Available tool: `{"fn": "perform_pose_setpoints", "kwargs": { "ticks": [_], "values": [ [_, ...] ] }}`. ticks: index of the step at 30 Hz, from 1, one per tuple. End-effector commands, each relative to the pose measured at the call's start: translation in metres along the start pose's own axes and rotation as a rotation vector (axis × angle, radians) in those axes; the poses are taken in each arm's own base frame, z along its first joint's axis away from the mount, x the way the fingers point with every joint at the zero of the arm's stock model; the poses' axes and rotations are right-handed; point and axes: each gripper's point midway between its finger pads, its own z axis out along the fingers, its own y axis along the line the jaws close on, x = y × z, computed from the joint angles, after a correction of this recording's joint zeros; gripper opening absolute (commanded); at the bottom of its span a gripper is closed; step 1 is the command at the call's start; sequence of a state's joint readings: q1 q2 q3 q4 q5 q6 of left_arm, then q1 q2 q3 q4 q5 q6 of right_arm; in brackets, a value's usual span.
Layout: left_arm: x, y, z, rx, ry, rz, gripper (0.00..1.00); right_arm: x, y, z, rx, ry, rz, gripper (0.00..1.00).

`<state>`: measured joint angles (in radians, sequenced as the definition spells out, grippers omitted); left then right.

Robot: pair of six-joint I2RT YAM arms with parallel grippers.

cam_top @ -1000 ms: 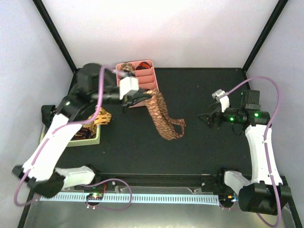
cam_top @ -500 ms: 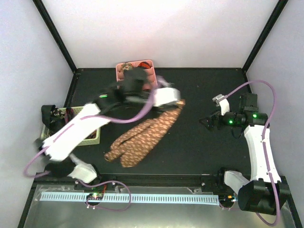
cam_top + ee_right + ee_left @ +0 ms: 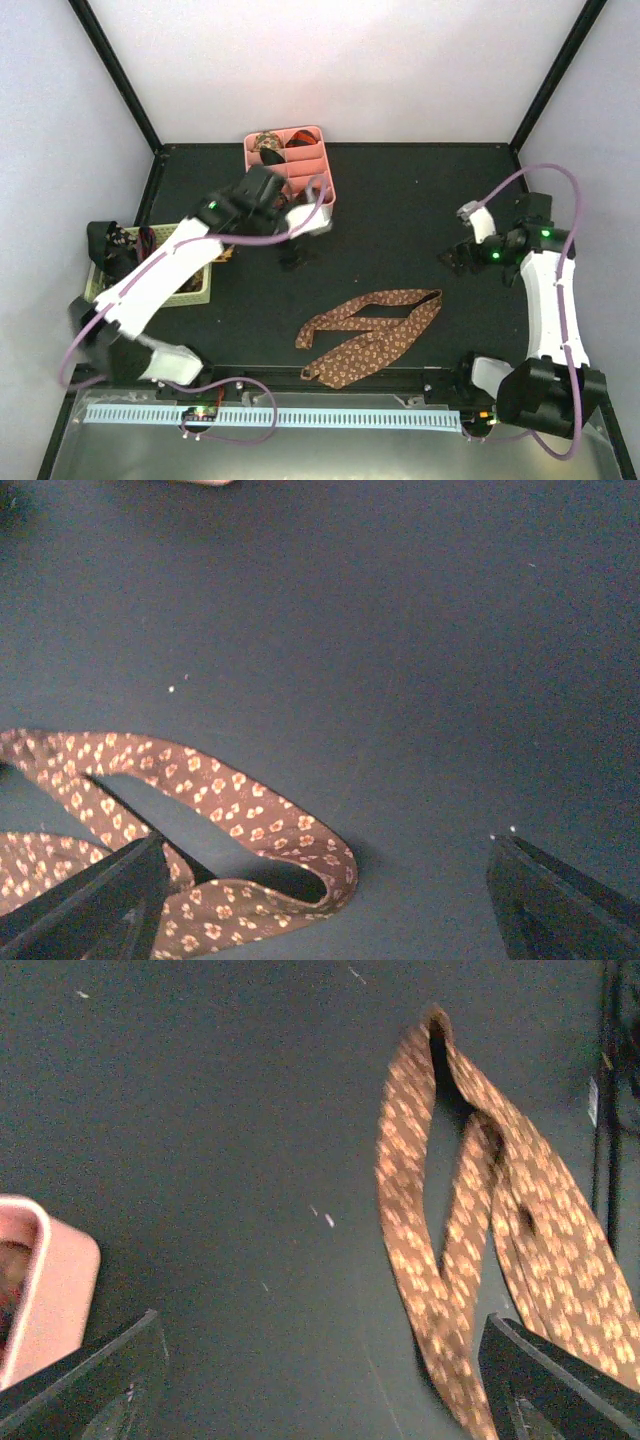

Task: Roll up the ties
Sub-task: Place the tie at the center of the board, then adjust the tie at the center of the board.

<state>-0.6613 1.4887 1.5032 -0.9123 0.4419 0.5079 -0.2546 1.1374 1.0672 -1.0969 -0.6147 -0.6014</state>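
1. Top view: a black table (image 3: 430,190) sits inside white walls (image 3: 330,60) with black corner posts (image 3: 115,70). The brown patterned tie (image 3: 372,325) lies loosely folded on the table near the front edge. It is apart from both arms: right of the left jaws, left of the right jaws, and nearer the bases than either. The pink divided tray (image 3: 327,185), holding a rolled tie (image 3: 266,143), stands just behind the left jaws. The pale woven basket (image 3: 195,293) is to their left.
2. Left wrist view: the left jaws stand wide apart with nothing between them. The tie (image 3: 410,1250) stretches ahead on their right side, and the tray's corner (image 3: 45,1290) shows on their left.
3. Right wrist view: the right jaws are also spread and empty. The tie's loop (image 3: 240,820) lies ahead toward their left.
4. Half a second ago the left jaws held the tie over mid-table. It now lies released nearer the front edge, and the left arm has drawn back toward the tray.
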Motion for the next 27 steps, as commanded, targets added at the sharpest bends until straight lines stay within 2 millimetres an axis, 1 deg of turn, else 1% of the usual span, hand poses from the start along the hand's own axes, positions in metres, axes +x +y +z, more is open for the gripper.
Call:
{"fn": "perform_pose_setpoints", "kwargs": {
  "ticks": [1, 3, 4, 6, 8, 10, 14, 16, 18, 21, 23, 27],
  "values": [
    [0.089, -0.075, -0.007, 0.196, 0.094, 0.184, 0.86, 0.019, 0.044, 0.026, -0.126, 0.089, -0.194, 0.86],
    [0.134, -0.098, 0.004, 0.262, 0.147, 0.21, 0.85, 0.03, 0.058, 0.044, -0.134, 0.155, -0.305, 0.85],
    [0.148, -0.103, 0.01, 0.271, 0.169, 0.212, 0.85, 0.036, 0.062, 0.052, -0.139, 0.187, -0.349, 0.85],
    [0.169, -0.109, 0.02, 0.281, 0.216, 0.223, 0.85, 0.052, 0.063, 0.067, -0.144, 0.262, -0.408, 0.84],
    [0.186, -0.115, 0.032, 0.292, 0.271, 0.245, 0.85, 0.07, 0.056, 0.08, -0.13, 0.343, -0.442, 0.84],
    [0.195, -0.123, 0.042, 0.311, 0.286, 0.278, 0.85, 0.082, 0.045, 0.09, -0.109, 0.399, -0.454, 0.82],
    [0.205, -0.13, 0.058, 0.303, 0.324, 0.343, 0.82, 0.095, 0.028, 0.109, -0.082, 0.467, -0.474, 0.81],
    [0.205, -0.126, 0.069, 0.283, 0.351, 0.345, 0.77, 0.099, 0.017, 0.119, -0.06, 0.501, -0.478, 0.8],
    [0.201, -0.121, 0.08, 0.265, 0.367, 0.316, 0.72, 0.102, 0.007, 0.13, -0.04, 0.535, -0.483, 0.79],
    [0.189, -0.111, 0.095, 0.226, 0.367, 0.279, 0.66, 0.103, -0.009, 0.144, -0.006, 0.578, -0.49, 0.75],
    [0.186, -0.106, 0.103, 0.206, 0.371, 0.256, 0.59, 0.097, -0.02, 0.153, 0.025, 0.579, -0.505, 0.73],
    [0.186, -0.078, 0.113, 0.1, 0.405, 0.156, 0.38, 0.089, -0.043, 0.177, 0.077, 0.619, -0.52, 0.69]
  ]
}}
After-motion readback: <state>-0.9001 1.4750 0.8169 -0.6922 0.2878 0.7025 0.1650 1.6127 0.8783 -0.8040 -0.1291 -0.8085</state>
